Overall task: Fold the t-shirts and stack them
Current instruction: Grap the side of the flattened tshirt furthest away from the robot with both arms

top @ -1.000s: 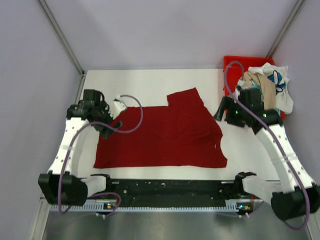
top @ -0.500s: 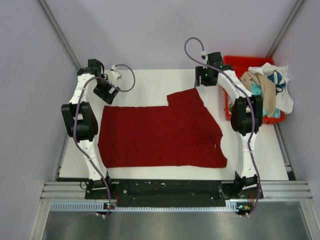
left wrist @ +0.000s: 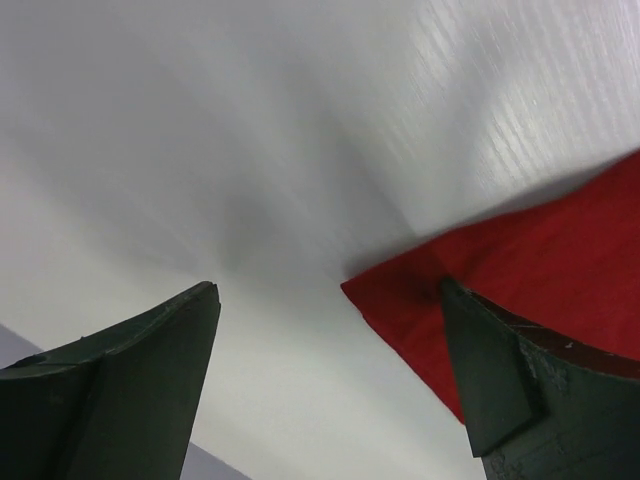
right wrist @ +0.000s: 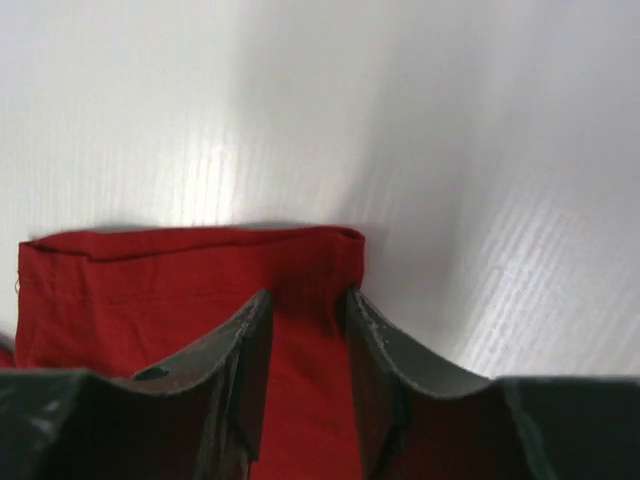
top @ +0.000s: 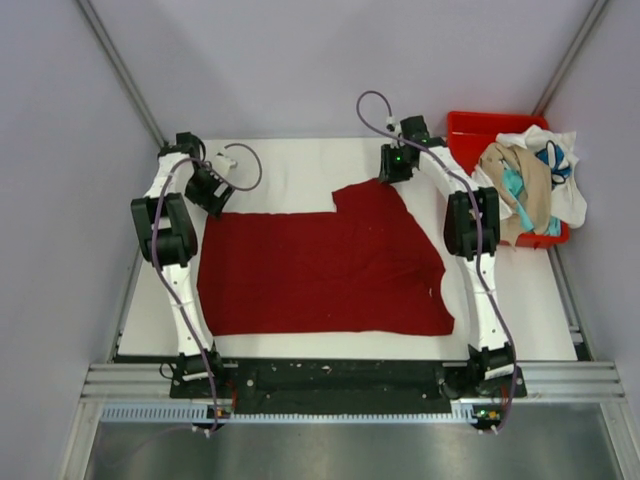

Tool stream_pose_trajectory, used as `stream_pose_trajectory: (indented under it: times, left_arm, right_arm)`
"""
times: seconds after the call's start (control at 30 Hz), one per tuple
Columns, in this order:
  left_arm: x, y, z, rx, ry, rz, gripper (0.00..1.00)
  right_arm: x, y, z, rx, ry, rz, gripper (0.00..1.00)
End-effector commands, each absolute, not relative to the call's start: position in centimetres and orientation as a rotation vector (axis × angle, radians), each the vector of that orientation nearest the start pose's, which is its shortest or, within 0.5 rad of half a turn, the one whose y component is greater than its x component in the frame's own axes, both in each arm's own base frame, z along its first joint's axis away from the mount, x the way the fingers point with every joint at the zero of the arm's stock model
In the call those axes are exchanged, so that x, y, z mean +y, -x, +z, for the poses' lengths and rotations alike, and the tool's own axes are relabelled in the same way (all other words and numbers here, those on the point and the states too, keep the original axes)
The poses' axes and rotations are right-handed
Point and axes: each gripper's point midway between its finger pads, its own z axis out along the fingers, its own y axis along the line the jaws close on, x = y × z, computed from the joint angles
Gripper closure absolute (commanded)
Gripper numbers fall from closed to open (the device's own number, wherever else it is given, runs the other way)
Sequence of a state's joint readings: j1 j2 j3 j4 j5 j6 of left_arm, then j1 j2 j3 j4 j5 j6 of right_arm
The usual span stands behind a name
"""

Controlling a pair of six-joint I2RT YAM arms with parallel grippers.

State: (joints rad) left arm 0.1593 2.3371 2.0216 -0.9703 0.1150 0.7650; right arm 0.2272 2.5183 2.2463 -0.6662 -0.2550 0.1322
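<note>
Both arms, a second earlier at the flanks of the red t-shirt (top: 320, 275), now reach its far edge: the left tool (left wrist: 328, 290) hangs spread wide at the far-left corner (left wrist: 400, 300), gripping nothing, while the right tool (right wrist: 308, 296) straddles the hem (right wrist: 190, 243) of the far flap (top: 375, 205), fingers (right wrist: 240, 345) narrowly parted, and whether cloth is pinched cannot be told. The red t-shirt lies flat and unshifted on the white surface (top: 290, 165), so a fold of the far edge toward the near one seems about to begin; its long axis runs left to right, the far flap projecting toward the far side on the right half
</note>
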Motion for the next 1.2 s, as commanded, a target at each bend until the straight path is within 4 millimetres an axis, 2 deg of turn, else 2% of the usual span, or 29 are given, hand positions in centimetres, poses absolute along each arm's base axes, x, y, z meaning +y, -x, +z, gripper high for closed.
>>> stream_pose_trajectory:
  times: [0.0,0.1,0.17,0.23,0.3,0.4,0.47,0.5,0.57,0.6,0.77,0.93,1.07,1.13,1.17]
  left_arm:
    - [8.4,-50.0,3.6,2.649,-0.890,0.017,0.06]
    - [9.5,-49.6,2.4,2.677,-0.929,0.096,0.08]
    - [10.1,-49.2,1.6,2.696,-0.953,0.130,0.12]
    - [9.7,-49.0,1.3,2.699,-0.971,0.096,0.20]
    - [8.8,-48.5,1.1,2.703,-0.980,0.038,0.31]
    - [7.9,-47.9,1.5,2.668,-1.013,-0.048,0.36]
    - [7.5,-47.4,1.5,2.660,-1.044,-0.084,0.46]
    - [7.4,-47.3,1.4,2.661,-1.051,-0.095,0.55]
    - [7.3,-47.2,2.1,2.661,-1.043,-0.104,0.92]
    - [7.1,-47.0,2.5,2.658,-1.036,-0.116,1.00]
    - [6.0,-46.7,5.8,2.559,-1.025,-0.129,1.00]
    - [6.3,-46.4,9.8,2.483,-0.945,-0.021,1.00]
    - [5.9,-44.0,12.8,2.432,-0.960,0.017,1.00]
    - [5.7,-42.1,13.6,2.404,-0.990,0.038,1.00]
    - [5.4,-40.6,13.4,2.407,-1.009,0.033,1.00]
  right_arm:
    - [20.7,-55.4,1.3,2.586,0.249,0.542,0.75]
    - [20.2,-55.7,1.7,2.579,0.234,0.504,1.00]
    - [20.4,-55.6,2.8,2.562,0.248,0.521,1.00]
    - [20.7,-55.2,4.0,2.544,0.269,0.555,1.00]
    - [20.9,-54.8,5.8,2.515,0.290,0.586,1.00]
    - [20.8,-53.9,8.6,2.473,0.315,0.593,1.00]
    - [20.8,-53.2,10.7,2.437,0.337,0.599,1.00]
    - [20.8,-52.9,11.8,2.416,0.338,0.602,1.00]
    - [20.7,-52.1,13.3,2.386,0.346,0.613,1.00]
    - [20.7,-51.8,14.2,2.362,0.345,0.618,1.00]
    - [20.6,-49.5,16.2,2.306,0.327,0.665,1.00]
    - [20.1,-45.8,17.4,2.281,0.323,0.701,1.00]
    - [19.1,-41.4,19.0,2.269,0.319,0.706,1.00]
    - [18.5,-39.2,19.8,2.252,0.306,0.707,1.00]
    - [18.2,-38.0,19.8,2.259,0.288,0.713,1.00]
